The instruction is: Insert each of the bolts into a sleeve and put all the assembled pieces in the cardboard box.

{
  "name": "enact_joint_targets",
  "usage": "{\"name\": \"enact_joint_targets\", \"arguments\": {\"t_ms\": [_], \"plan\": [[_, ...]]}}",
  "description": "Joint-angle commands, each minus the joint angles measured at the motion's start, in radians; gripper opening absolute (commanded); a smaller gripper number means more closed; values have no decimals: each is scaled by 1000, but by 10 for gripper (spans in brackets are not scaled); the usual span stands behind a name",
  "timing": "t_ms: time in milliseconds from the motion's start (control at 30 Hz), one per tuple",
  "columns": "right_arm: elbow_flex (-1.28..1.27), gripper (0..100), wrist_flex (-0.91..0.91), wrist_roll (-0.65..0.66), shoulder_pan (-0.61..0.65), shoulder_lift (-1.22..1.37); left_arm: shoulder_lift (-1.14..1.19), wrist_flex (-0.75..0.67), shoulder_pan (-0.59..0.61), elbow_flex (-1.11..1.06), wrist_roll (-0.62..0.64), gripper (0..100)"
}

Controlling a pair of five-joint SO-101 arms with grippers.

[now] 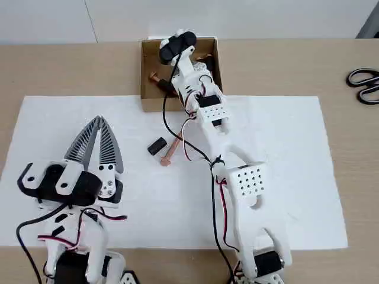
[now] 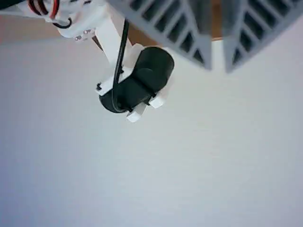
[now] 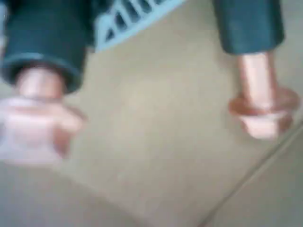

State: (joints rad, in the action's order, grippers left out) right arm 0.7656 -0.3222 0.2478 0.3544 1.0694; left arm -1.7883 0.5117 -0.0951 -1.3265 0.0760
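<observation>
Starting at the lower left of the high view, the left gripper (image 1: 99, 120) rests with its grey fingers (image 1: 86, 145) closed together on nothing. At centre, a loose bolt (image 1: 171, 149) and sleeve (image 1: 157, 145) lie side by side on the white paper (image 1: 296, 136), just beside the right arm (image 1: 246, 180). At the top, the right gripper (image 1: 175, 56) hangs in the cardboard box (image 1: 148, 89) over two assembled pieces (image 3: 253, 61); whether it grips one I cannot tell. If that arm pulls back, it or its wires (image 1: 188, 148) could sweep the loose pair away or drag the box.
</observation>
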Motion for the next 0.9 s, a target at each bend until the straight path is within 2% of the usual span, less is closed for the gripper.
{"name": "enact_joint_targets", "arguments": {"t_ms": [0, 233, 400, 867], "plan": [[51, 203, -42, 5, -8, -19, -8, -18, -3, -1, 0, 6], [57, 177, -41, 5, -12, -30, -8, -18, -3, -1, 0, 6], [180, 178, -81, 5, -24, -31, -8, -18, -3, -1, 2, 6], [855, 177, -611, 3, -53, -28, -8, -17, -3, -2, 3, 6]]}}
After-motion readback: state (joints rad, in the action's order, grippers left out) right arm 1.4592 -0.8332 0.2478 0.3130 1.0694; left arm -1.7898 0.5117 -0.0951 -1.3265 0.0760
